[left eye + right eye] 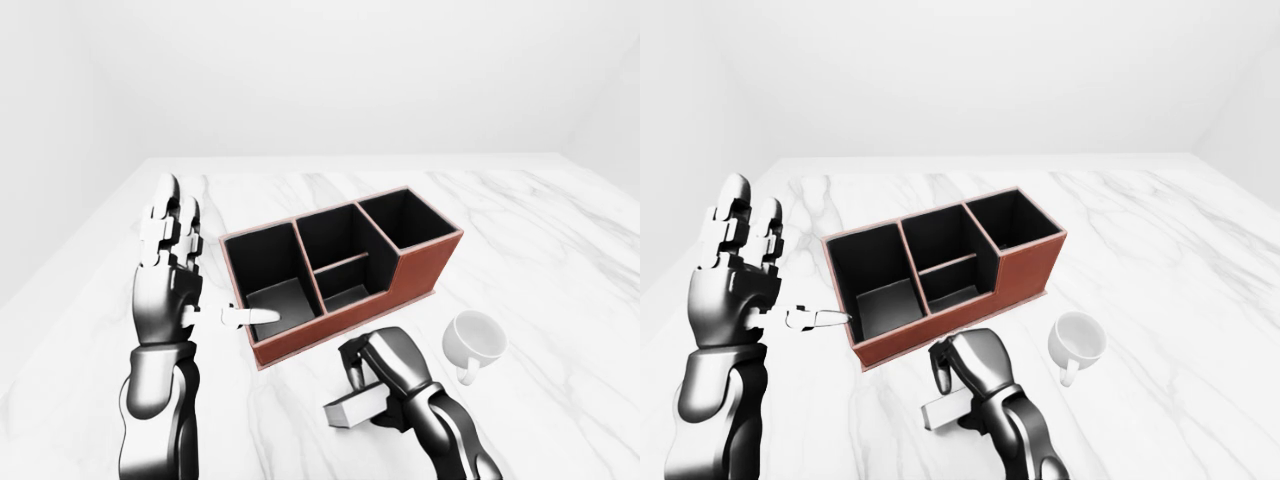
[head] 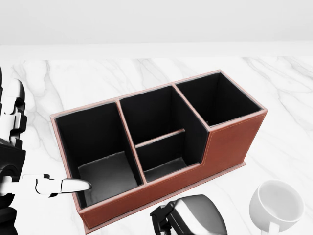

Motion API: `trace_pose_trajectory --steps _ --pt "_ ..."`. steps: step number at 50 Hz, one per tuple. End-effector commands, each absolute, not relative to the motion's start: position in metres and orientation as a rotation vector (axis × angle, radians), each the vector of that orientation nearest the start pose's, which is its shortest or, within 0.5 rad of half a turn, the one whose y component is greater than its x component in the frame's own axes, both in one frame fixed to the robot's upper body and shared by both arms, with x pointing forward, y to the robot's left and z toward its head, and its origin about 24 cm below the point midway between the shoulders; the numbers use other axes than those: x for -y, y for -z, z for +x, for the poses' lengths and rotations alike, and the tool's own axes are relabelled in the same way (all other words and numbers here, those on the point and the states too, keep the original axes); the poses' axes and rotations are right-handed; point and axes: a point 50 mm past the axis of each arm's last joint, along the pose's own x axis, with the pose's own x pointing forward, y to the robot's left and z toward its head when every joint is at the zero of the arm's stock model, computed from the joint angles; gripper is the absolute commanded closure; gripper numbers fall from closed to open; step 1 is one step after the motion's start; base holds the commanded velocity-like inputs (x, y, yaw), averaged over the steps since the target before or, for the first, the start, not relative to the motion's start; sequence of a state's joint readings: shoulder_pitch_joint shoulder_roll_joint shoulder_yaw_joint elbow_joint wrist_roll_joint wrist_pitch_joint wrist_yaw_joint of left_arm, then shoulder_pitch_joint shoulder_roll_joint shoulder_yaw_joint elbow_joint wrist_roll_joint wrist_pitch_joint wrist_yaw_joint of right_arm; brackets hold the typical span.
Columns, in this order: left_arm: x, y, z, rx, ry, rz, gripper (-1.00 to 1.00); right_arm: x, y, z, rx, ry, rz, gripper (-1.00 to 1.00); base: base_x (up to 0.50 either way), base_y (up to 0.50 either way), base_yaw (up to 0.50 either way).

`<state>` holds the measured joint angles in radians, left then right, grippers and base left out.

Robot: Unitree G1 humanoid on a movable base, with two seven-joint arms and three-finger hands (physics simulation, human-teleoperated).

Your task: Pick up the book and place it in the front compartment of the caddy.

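Note:
The red-brown caddy (image 1: 420,272) with black compartments stands on the marble table at the middle of the left-eye view. It has a large cell on the left, a middle cell split by a low divider, and a tall cell on the right. Below it lies the grey book (image 1: 350,410), flat on the table. My right hand (image 1: 360,378) is curled over the book's right end with its fingers closed round it. My left hand (image 1: 190,270) is raised to the left of the caddy, fingers spread upward and thumb (image 2: 73,185) pointing at the caddy's left wall, holding nothing.
A white mug (image 1: 476,340) stands on the table to the right of my right hand, below the caddy's right end. The white marble table (image 1: 560,250) stretches on to the right and toward the top of the view, with a plain white wall behind it.

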<state>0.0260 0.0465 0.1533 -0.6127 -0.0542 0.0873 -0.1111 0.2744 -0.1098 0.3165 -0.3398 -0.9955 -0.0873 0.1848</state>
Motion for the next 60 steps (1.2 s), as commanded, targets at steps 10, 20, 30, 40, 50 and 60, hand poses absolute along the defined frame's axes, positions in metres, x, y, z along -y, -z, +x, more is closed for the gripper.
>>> trace_pose_trajectory --steps 10,20,30,40,50,60 --pt "-0.18 -0.167 0.216 0.505 -0.015 0.064 -1.0 0.1 -0.097 0.196 0.282 -0.34 -1.034 1.0 0.0 0.0 0.0" --pt "-0.181 -0.168 0.216 0.508 -0.016 0.066 -1.0 0.1 -0.116 0.199 0.335 -0.328 -1.035 1.0 0.0 0.0 0.0" --pt "-0.181 -0.169 0.216 0.51 -0.015 0.066 -1.0 0.099 -0.138 0.203 0.41 -0.313 -1.036 1.0 0.0 0.0 0.0" --pt "-0.181 -0.168 0.217 0.509 -0.016 0.065 -1.0 0.1 -0.15 0.209 0.445 -0.303 -1.049 1.0 0.0 0.0 0.0" --pt "-0.181 -0.169 0.216 0.514 -0.015 0.064 -1.0 0.098 -0.164 0.213 0.492 -0.302 -1.065 1.0 0.0 0.0 0.0" --pt "-0.181 -0.17 0.216 0.515 -0.017 0.064 -1.0 0.099 -0.174 0.222 0.502 -0.281 -1.069 1.0 0.0 0.0 0.0"
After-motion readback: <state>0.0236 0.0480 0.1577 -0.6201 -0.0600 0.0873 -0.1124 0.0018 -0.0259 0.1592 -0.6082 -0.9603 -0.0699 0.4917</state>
